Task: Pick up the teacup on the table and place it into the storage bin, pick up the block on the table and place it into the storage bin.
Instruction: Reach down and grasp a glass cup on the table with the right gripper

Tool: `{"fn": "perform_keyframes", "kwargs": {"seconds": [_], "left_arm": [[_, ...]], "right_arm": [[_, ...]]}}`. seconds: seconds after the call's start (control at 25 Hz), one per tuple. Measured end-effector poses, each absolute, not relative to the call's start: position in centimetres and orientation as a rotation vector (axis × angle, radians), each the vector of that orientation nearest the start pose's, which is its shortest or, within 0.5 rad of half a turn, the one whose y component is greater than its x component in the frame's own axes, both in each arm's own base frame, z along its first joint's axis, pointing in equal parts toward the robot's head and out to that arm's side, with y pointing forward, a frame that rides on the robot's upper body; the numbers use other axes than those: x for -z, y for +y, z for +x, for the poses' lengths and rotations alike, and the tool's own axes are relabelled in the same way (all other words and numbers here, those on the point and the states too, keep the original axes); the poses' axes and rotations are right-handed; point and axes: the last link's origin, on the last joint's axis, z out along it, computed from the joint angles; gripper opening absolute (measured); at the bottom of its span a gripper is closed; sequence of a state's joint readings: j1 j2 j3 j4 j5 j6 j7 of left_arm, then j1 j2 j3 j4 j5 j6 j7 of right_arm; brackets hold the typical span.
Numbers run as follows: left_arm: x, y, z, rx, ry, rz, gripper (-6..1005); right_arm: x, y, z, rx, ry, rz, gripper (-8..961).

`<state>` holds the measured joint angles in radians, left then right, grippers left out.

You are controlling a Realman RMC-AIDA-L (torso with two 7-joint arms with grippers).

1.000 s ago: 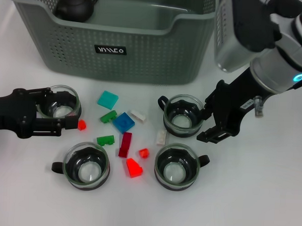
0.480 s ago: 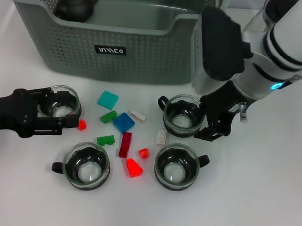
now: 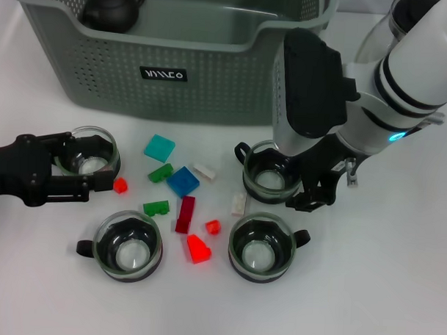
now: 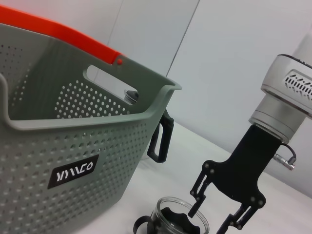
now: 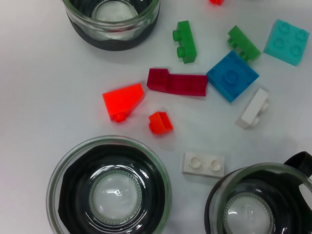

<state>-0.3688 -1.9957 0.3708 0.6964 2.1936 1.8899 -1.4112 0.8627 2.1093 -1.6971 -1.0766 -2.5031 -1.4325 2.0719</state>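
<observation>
The right pincer (image 3: 305, 186) hangs open beside a glass teacup (image 3: 266, 173) just before the storage bin (image 3: 175, 70). The left pincer (image 3: 88, 163) straddles another teacup (image 3: 88, 154), jaws open.

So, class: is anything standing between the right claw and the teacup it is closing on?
Nothing visible. The right claw sits at the rim of the teacup, its open fingers astride the cup's near wall, with no block between them.
</observation>
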Motion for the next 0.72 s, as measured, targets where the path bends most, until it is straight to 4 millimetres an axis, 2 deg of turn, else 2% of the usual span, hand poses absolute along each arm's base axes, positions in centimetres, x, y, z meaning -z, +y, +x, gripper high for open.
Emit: {"fn": "perform_keyframes", "kwargs": {"seconds": [0.24, 0.72], "left_arm": [[-6.3, 25.3, -32.7, 0.773, -0.877, -2.664, 846], [-6.3, 25.2, -32.9, 0.765, -0.884, -2.657, 846]], "right_arm": [[9.3, 34.9, 12.2, 0.815, -0.193, -2.986, 532], [10.4, 34.7, 12.7, 0.831, -0.209, -2.966, 445]]}}
